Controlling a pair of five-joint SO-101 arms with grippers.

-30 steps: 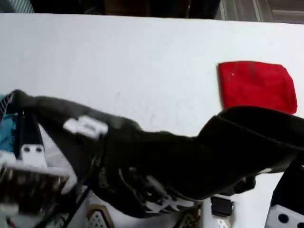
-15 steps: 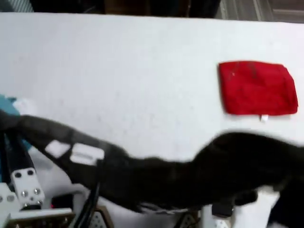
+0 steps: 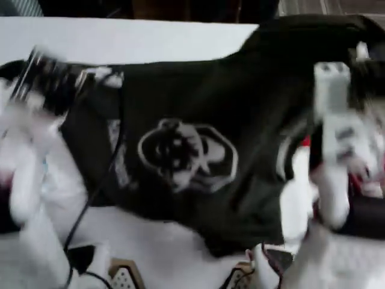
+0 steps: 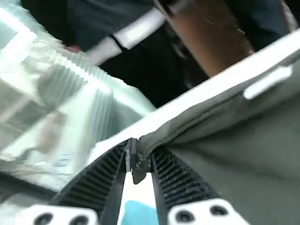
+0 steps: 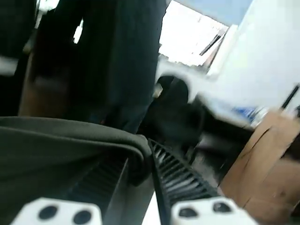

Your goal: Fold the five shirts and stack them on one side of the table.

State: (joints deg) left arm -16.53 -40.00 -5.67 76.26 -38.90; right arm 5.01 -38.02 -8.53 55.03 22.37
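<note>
Both arms have swung up and away from the near edge since a second ago, so the black shirt (image 3: 180,150) that hung bunched low down is now stretched wide between them.

Left end effector (image 4: 138,153) is clamped tight on a hem of the shirt, and the fabric runs off taut from its jaws. Right end effector (image 5: 139,158) is pinched down on a rolled edge of the same shirt. From the high view, the shirt is held up over the white table (image 3: 120,39) with its white round emblem (image 3: 186,155) facing the camera. It covers nearly all of the folded red shirt (image 3: 306,142) on the right side of the table, with just a sliver poking out by the right arm.
</note>
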